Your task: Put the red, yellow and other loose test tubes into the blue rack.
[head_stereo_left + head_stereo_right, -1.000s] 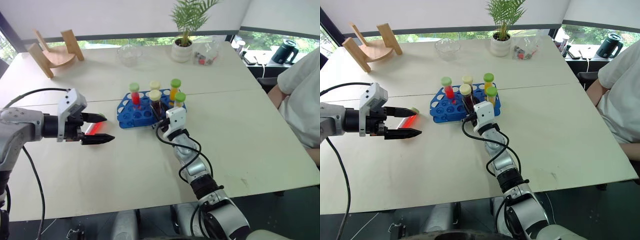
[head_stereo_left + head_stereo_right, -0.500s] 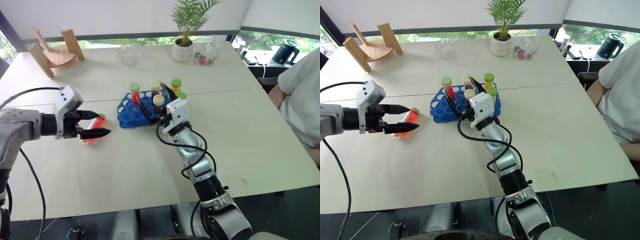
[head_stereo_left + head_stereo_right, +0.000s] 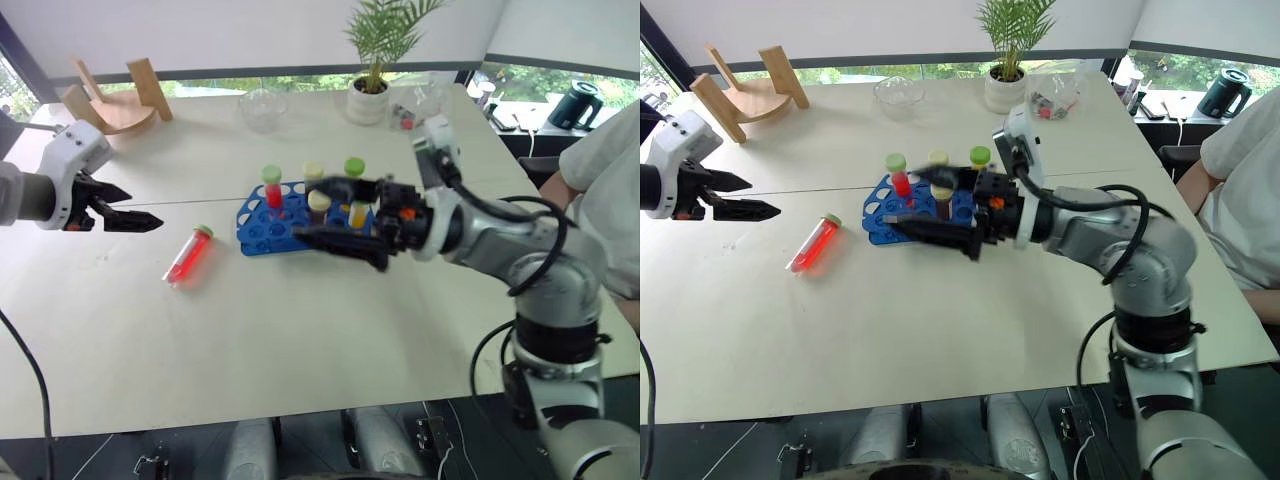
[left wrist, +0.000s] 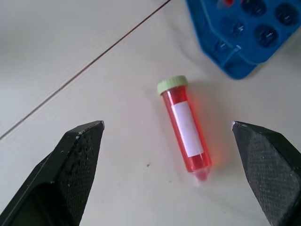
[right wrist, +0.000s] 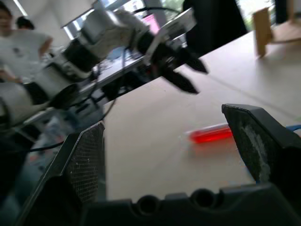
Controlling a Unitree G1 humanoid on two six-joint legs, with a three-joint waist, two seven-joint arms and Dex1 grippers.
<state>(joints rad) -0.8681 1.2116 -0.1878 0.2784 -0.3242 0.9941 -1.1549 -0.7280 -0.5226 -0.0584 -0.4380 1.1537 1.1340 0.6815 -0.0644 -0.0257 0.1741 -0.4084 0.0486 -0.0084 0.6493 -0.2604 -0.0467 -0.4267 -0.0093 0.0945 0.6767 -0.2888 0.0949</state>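
A red tube [image 3: 188, 255] with a green cap and a white label [image 4: 187, 129] lies loose on the table, left of the blue rack [image 3: 258, 230]. Standing in the rack are a red tube [image 3: 270, 186], two cream-capped tubes [image 3: 318, 203] and two green-capped yellow ones [image 3: 353, 170], partly hidden by my right gripper [image 3: 310, 208]. That gripper hovers open and empty over the rack's front, pointing left. My left gripper [image 3: 145, 212] is open and empty, held above the table well left of the lying tube.
A curved wooden stand [image 3: 105, 100] sits at the far left corner. A glass bowl [image 3: 262, 108], a potted plant [image 3: 372, 95] and a clear container [image 3: 415, 108] line the far edge. A person [image 3: 600, 190] sits at the right side.
My right gripper opened, let go of the cream-capped tube in the rack, rose and turned to point left. My left gripper drew back leftward and up, away from the lying red tube.
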